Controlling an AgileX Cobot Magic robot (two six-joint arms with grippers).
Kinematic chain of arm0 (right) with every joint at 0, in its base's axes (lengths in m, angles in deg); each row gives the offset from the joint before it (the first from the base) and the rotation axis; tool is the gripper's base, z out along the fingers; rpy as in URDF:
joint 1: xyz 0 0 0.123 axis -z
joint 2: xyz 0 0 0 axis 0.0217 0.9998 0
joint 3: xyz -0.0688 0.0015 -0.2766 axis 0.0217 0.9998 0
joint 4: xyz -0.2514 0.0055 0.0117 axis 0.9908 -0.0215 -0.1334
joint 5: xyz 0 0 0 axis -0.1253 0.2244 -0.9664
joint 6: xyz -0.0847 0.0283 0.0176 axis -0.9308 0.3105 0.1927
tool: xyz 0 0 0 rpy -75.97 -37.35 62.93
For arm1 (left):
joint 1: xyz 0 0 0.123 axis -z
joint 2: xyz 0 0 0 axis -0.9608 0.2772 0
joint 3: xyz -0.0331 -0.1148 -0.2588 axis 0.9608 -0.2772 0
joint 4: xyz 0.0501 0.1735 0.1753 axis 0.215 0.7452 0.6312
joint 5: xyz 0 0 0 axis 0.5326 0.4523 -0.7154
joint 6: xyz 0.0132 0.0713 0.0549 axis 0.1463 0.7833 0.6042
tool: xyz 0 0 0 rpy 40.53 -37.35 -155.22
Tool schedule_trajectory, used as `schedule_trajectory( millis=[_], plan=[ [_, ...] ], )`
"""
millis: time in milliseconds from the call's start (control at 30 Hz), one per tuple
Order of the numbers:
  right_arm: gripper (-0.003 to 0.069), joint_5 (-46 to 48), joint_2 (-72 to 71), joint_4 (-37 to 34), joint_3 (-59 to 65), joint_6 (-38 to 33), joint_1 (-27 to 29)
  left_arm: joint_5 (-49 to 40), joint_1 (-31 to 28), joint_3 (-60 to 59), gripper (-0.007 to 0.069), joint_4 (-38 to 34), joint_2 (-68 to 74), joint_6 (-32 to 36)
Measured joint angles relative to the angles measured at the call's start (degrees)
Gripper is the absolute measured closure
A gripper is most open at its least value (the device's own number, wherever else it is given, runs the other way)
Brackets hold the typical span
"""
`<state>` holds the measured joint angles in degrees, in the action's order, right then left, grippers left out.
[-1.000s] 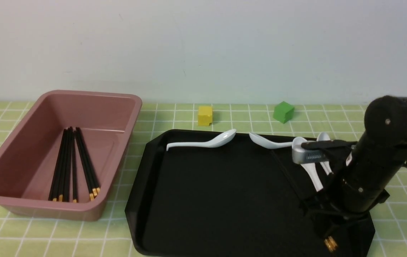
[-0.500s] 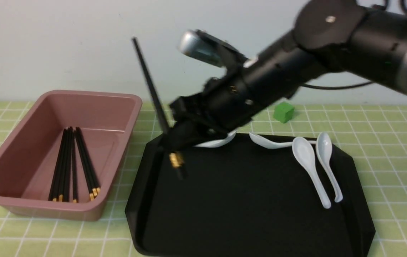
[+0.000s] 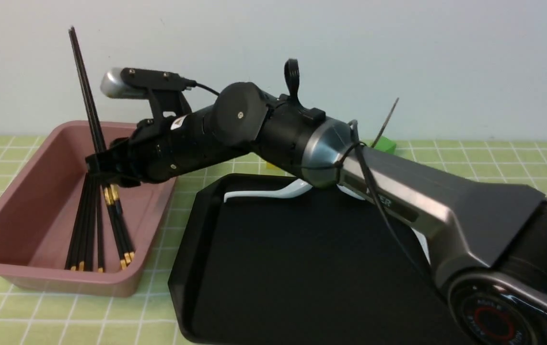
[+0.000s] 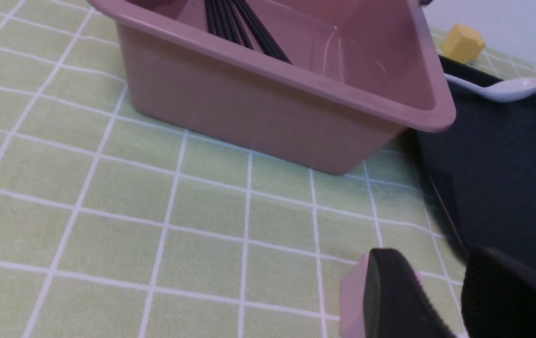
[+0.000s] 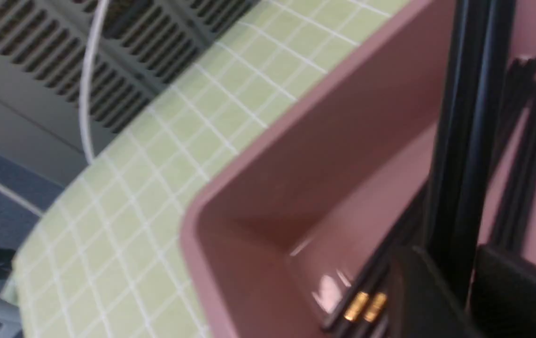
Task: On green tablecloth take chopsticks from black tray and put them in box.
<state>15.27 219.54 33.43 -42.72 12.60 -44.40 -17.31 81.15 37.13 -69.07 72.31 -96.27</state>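
Note:
My right gripper (image 3: 103, 170) reaches across from the right and is opening around a pair of black chopsticks (image 3: 86, 91). It holds them nearly upright over the pink-brown box (image 3: 9, 191), gold ends down. In the right wrist view the held chopsticks (image 5: 467, 141) run between the fingers (image 5: 418, 291). Several more chopsticks (image 3: 92, 225) lie on the box floor. The black tray (image 3: 273, 268) lies right of the box on the green tablecloth (image 3: 62, 316). My left gripper (image 4: 441, 291) hovers low over the cloth by the tray's near corner, its jaws a little apart and empty.
White spoons (image 3: 268, 192) lie along the tray's far rim, partly hidden by my right arm. A green cube (image 3: 384, 143) peeks out behind the arm. The yellow cube (image 4: 462, 43) shows in the left wrist view. A wall stands behind the table.
My right gripper lifted the chopsticks from the tray's right side, swung left across the tray, and now holds them over the box.

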Motion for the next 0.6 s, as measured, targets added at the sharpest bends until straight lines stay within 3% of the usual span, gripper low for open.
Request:
schedule_trajectory(
  millis=[133, 233, 267, 300, 433, 600],
  plan=[
    [0.0398, 6.0, -0.1, 7.1, -0.8, 0.5, 0.2, 0.0, 0.0, 0.0, 0.0386, 0.0, 0.0, 0.0],
    [0.0472, 17.1, -2.2, 17.8, -2.5, 5.1, 0.3, 0.0, 0.0, 0.0, 0.0386, 0.0, 0.0, 0.0],
    [0.0479, 17.9, -2.4, 18.4, -2.6, 5.1, 0.3, 0.0, 0.0, 0.0, 0.0386, 0.0, 0.0, 0.0],
    [0.0536, 24.2, -4.0, 23.7, -3.7, 7.4, 0.3, 0.0, 0.0, 0.0, 0.0386, 0.0, 0.0, 0.0],
    [0.0663, 36.7, -10.3, 33.7, -6.5, 10.7, 0.3, 0.0, 0.0, 0.0, 0.0386, 0.0, 0.0, 0.0],
    [0.0670, 39.1, -23.1, 42.8, -7.8, 13.0, 0.4, 0.0, 0.0, 0.0, 0.0386, 0.0, 0.0, 0.0]
  ],
)
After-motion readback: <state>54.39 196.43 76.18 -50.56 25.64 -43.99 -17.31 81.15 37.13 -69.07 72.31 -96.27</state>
